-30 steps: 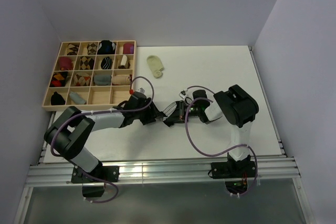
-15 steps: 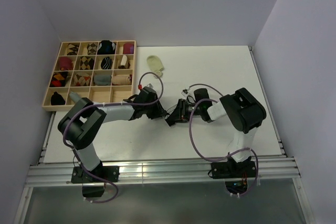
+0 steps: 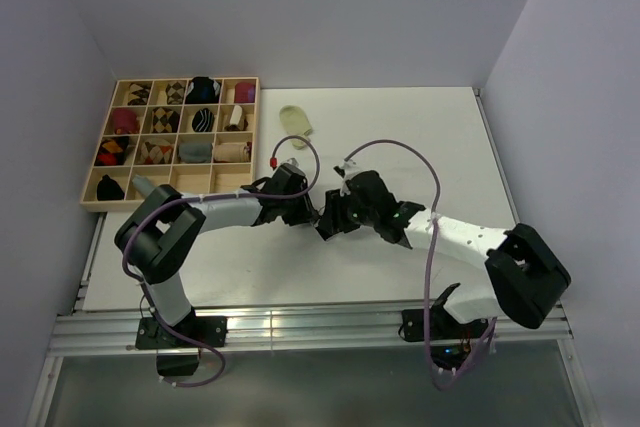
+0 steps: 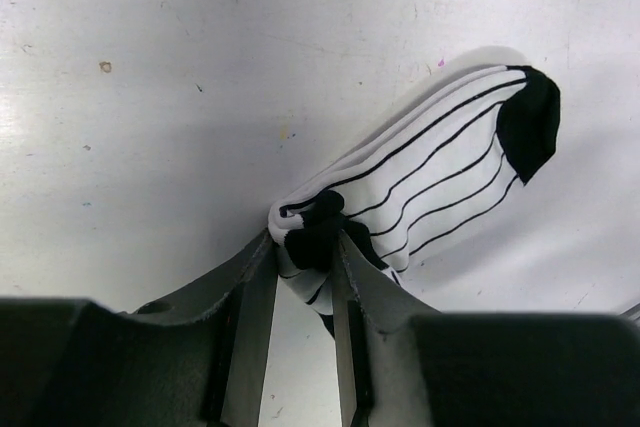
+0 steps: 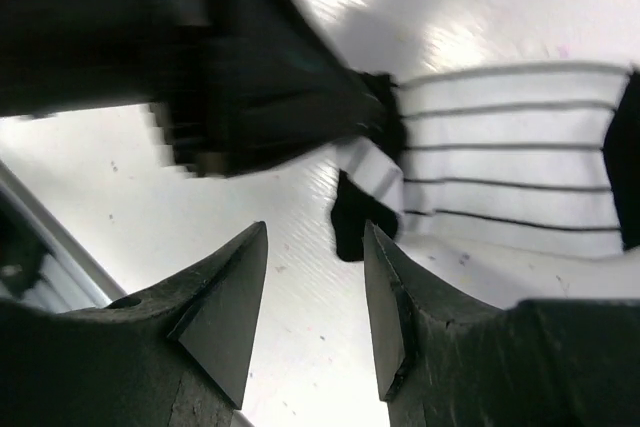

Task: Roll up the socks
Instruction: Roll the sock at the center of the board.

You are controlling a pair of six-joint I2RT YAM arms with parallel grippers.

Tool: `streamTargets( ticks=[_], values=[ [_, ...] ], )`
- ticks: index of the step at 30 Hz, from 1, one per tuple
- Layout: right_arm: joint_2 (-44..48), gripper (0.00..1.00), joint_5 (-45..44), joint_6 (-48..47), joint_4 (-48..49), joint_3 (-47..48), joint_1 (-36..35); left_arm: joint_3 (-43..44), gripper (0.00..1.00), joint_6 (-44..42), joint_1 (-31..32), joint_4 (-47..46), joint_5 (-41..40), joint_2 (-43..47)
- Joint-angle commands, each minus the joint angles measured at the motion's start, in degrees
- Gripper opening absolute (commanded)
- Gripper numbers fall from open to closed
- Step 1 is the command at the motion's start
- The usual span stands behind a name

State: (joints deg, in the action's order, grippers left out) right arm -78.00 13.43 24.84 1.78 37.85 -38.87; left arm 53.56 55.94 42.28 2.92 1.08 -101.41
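Observation:
The white sock with thin black stripes (image 4: pixel 440 167) lies on the white table, its black toe pointing away. My left gripper (image 4: pixel 305 239) is shut on its folded black-and-white end. My right gripper (image 5: pixel 315 237) stands open just short of that same end of the striped sock (image 5: pixel 510 177), with nothing between its fingers. In the top view the two grippers, left (image 3: pixel 303 211) and right (image 3: pixel 338 217), meet tip to tip at mid-table and mostly hide that sock. The pale yellow-green sock (image 3: pixel 295 122) lies flat further back, apart from both arms.
A wooden compartment tray (image 3: pixel 94 203) holding several rolled socks stands at the back left. The left arm's dark fingers (image 5: pixel 270 87) fill the upper left of the right wrist view. The table's near edge and metal rail (image 3: pixel 300 322) run in front of the arm bases.
My right gripper has opened and let go of the striped sock, and its arm has swung out to the right. My left gripper has closed on the sock's folded end.

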Motion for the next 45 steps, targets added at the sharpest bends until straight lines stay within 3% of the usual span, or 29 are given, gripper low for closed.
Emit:
streamTargets(
  ticks=[1, 9, 20, 27, 33, 37, 38, 41, 45],
  values=[
    [2.32, 0.51, -17.26, -6.64, -2.40, 2.23, -5.85, -0.56, 0.34, -2.95, 0.70, 7.19, -2.14, -2.57],
    [-3.82, 0.49, -19.40, -8.93, 2.87, 3.03, -11.31, -0.39, 0.33, -2.95, 0.96, 7.19, -1.79, -1.78],
    [-8.75, 0.49, -20.64, -9.46, 6.13, 2.41, -11.75, -0.56, 0.33, -2.77, 0.96, 6.31, -1.61, -1.69],
    [-13.40, 0.50, -20.46, -9.55, 5.34, 3.37, -12.81, -1.00, 0.33, -2.33, 0.96, 5.70, -1.61, -0.99],
    [-19.38, 0.50, -26.78, -8.67, -0.54, 7.32, -14.65, -1.44, 0.34, -1.54, 0.96, 5.17, -0.55, 0.06],
    [-22.37, 0.33, -30.48, -6.30, -5.11, 9.44, -15.00, -1.44, 0.35, -0.92, 0.96, 5.43, -0.82, 2.61],
    [-22.64, 0.22, -30.57, -6.03, -5.99, 9.61, -15.00, -1.44, 0.36, -0.92, 0.79, 5.61, -0.82, 3.31],
    [-21.94, 0.05, -29.26, -5.51, -6.79, 9.35, -15.00, -1.62, 0.46, -0.49, 0.52, 6.13, -2.84, 6.91],
    [-18.69, 0.00, -24.34, -4.63, -6.53, 8.74, -14.48, -3.19, 0.58, 1.01, -1.32, 5.96, -3.98, 12.19]
  ],
)
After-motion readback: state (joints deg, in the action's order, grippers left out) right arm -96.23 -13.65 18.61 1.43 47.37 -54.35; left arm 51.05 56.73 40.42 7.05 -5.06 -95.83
